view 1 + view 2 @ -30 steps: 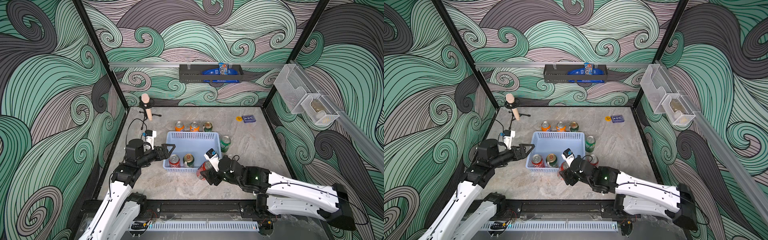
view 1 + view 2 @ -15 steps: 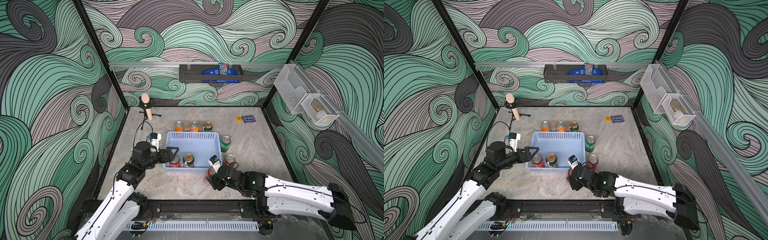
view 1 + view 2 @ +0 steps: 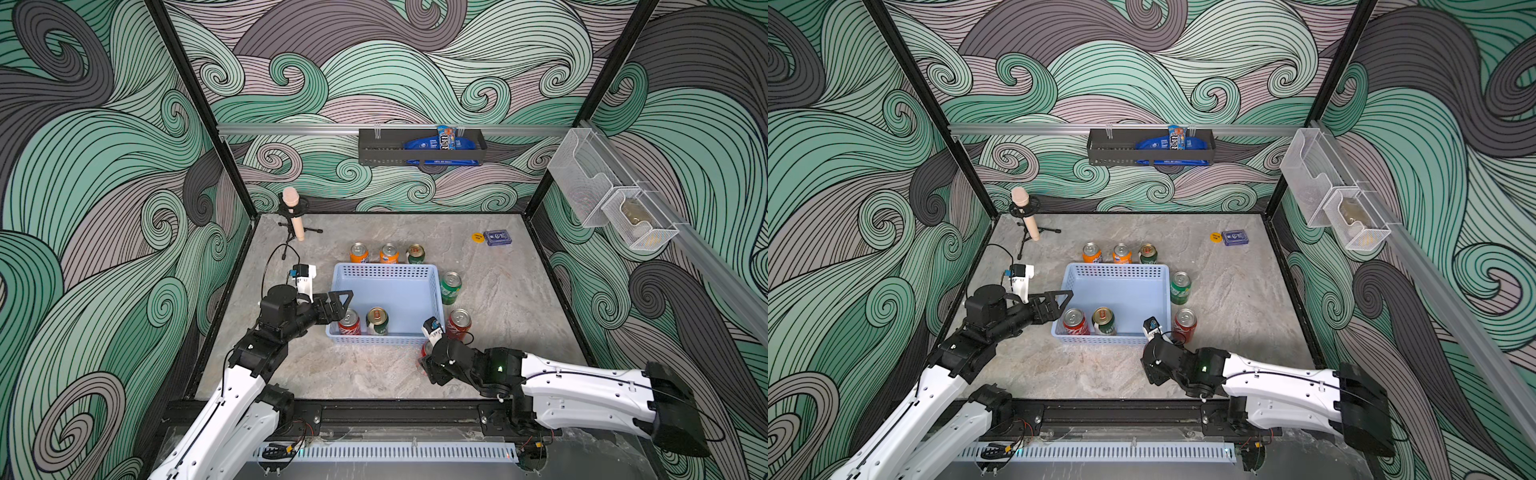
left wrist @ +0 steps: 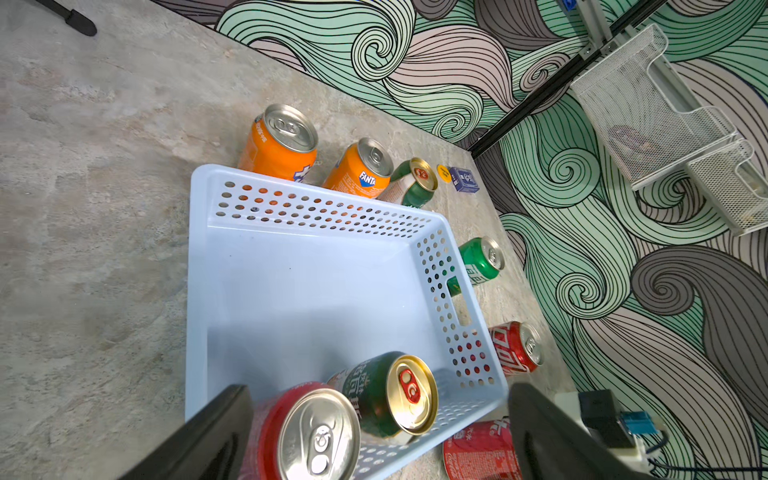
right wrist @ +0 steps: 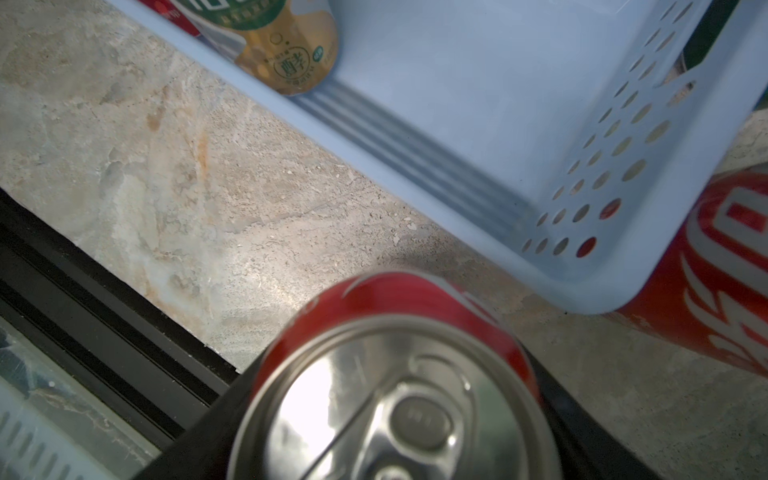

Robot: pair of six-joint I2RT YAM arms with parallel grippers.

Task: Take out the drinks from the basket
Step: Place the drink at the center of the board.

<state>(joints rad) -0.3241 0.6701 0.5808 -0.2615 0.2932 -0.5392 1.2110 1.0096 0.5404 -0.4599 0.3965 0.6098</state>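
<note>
Near the middle of the stone-look tabletop (image 3: 332, 374) sat the light-blue basket (image 3: 399, 291), perforated walls, flat on the surface. 2 cans stood inside, both upright in the near left corner: inner red can (image 3: 349, 322) and, just to its right, inner gold-top can (image 3: 377, 321), green and cream.

6 cans were outside. 3 stood in a row just behind the far wall: orange can (image 3: 358, 253), orange Fanta can (image 3: 389, 253), outer gold-top can (image 3: 415, 254). Green can (image 3: 451, 287) stood just off the right wall. Outer red can (image 3: 458, 324) stood by the near right corner.

Right gripper (image 3: 428, 357) was clamped on the held red can (image 5: 390, 332), silver top facing the wrist camera, just in front of the basket's near right corner and outside it. Whether its base touched the table could not be told.

Left gripper (image 3: 343, 303) hung over the basket's left wall, jaws wide apart, nothing gripped. The left wrist view showed the inner red can between the 2 black fingers (image 4: 216, 436), neither visibly touching it.

Microphone (image 3: 293, 212) on a tripod stood at the far left corner. Blue card box (image 3: 497, 238) and yellow disc (image 3: 477, 237) lay near the far right, well apart from the cans. Black wall rack (image 3: 386, 147) held blue packets. White mesh bins (image 3: 615, 203) hung on the right wall.
</note>
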